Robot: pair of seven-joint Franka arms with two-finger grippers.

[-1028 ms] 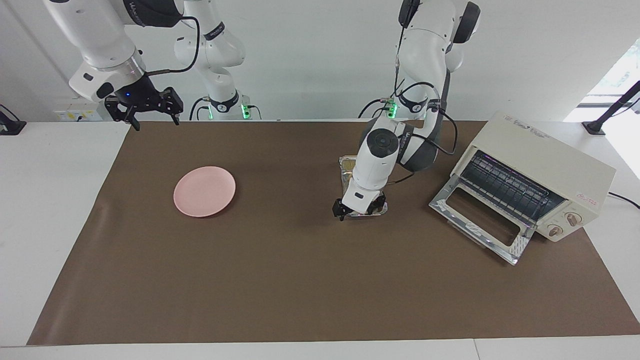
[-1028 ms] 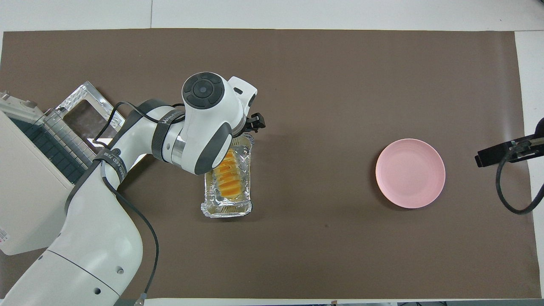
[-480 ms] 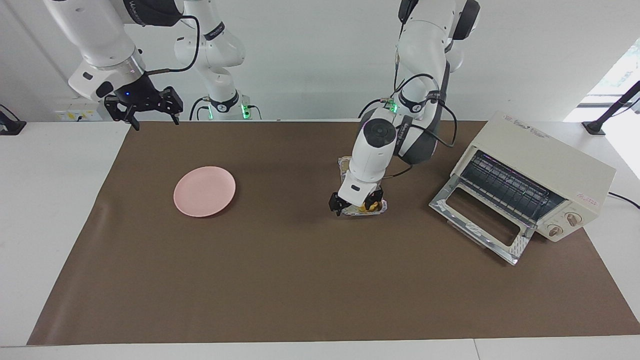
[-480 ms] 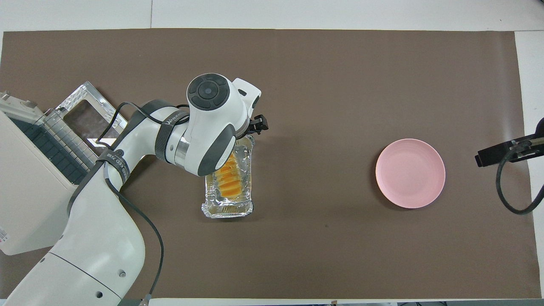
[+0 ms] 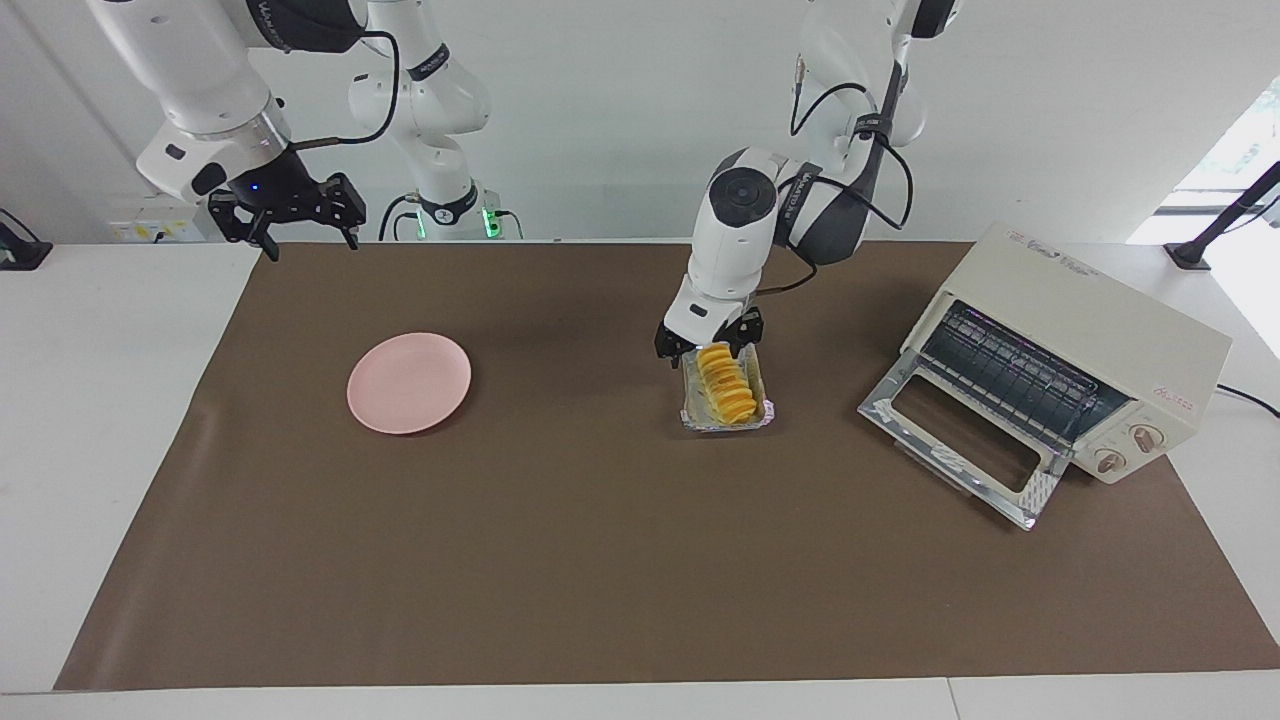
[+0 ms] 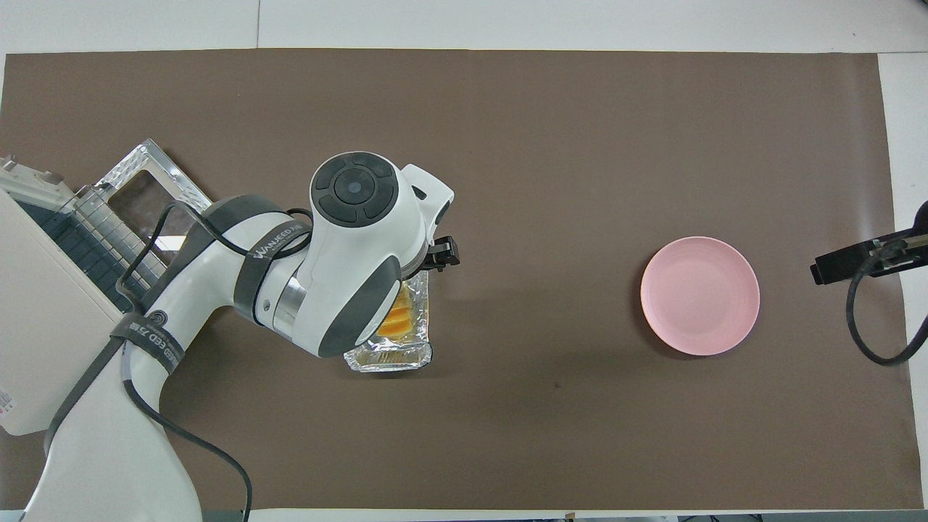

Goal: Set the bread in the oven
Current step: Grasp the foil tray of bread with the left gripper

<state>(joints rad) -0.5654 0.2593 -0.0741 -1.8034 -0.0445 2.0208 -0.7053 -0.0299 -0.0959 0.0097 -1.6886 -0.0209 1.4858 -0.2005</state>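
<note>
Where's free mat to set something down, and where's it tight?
Free: the stretch of brown mat between the pink plate and the foil tray, and the wide strip along the edge farthest from the robots. Tight: between the tray and the oven, where the dropped door juts out and the left pincer is at the bread.

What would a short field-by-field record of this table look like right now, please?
bread: in the foil tray, outside the oven
oven: at the left arm's end of the table, door dropped open
pink plate: toward the right arm's end, nothing on it
left gripper: above the bread's end farther from the robots
right gripper: waiting high above the mat's right end, jaws open
</note>
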